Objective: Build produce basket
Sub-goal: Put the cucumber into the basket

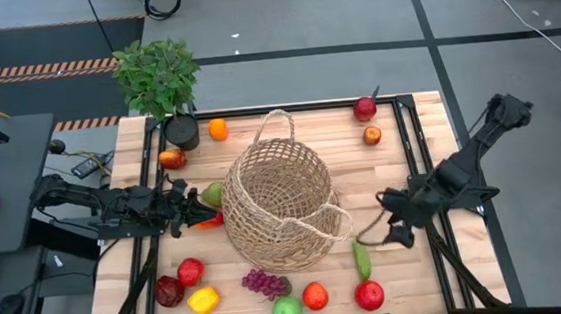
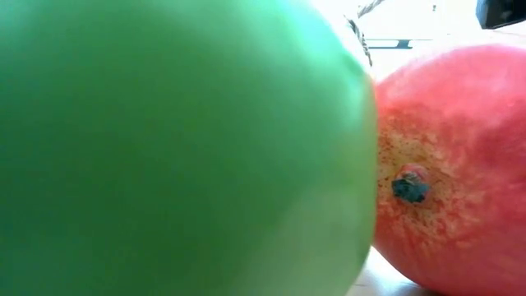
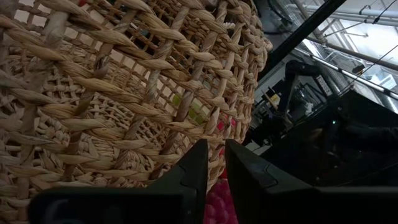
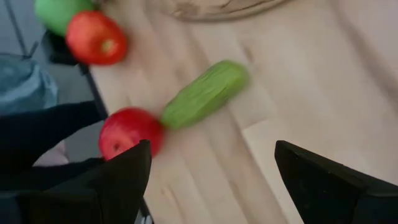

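Two dark arms flank the wooden counter (image 1: 425, 276), and between them stands the wicker basket (image 1: 282, 202), the largest thing here, its weave filling the left wrist view just ahead of that arm's fingers. The potted plant (image 1: 159, 76) sits at the counter's far left corner, well beyond the left hand (image 1: 192, 209).

The left hand hovers against the basket's left wall; its fingers (image 3: 196, 180) are drawn nearly together, a thin gap between them. Something reddish-orange (image 1: 208, 221) shows at its tip, though whether it is gripped cannot be told. A green pear (image 1: 212, 193) rests just beside that hand, against the basket.

The right hand (image 1: 399, 230) hovers to the right of the basket, its fingers (image 4: 124, 171) spread wide apart with nothing between them. The cucumber (image 1: 362, 259) lies on the counter just beneath and near it, and a red apple (image 1: 369, 294) sits at the cucumber's near end.

Along the near edge, well apart from both hands, lie the purple grapes (image 1: 262, 282), a green apple (image 1: 287, 312), a tomato-red fruit (image 1: 316, 296) and a yellow pepper (image 1: 203, 301). An orange (image 1: 218, 130) sits at the far edge.
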